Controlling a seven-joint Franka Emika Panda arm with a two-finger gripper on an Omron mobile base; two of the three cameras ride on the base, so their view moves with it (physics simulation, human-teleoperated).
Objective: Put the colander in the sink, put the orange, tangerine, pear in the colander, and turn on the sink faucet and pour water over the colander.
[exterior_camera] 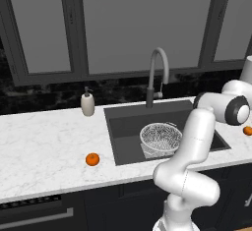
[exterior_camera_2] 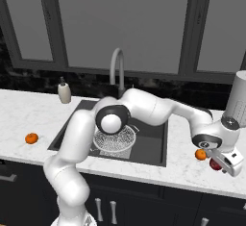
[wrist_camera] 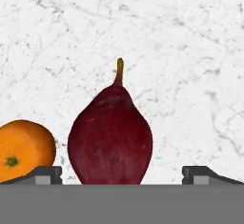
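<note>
Matt maroon pear (wrist_camera: 110,139) on veined marble counter (wrist_camera: 181,51).

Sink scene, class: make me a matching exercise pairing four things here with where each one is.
Things:
1. colander
2. pear
3. soap bottle
4. faucet

Places:
A. between the open gripper's fingertips
B. behind the sink, at its back rim
C. on the counter, left of the sink
D. inside the sink

Pairs: 1-D, 2-A, 3-C, 4-B
</note>
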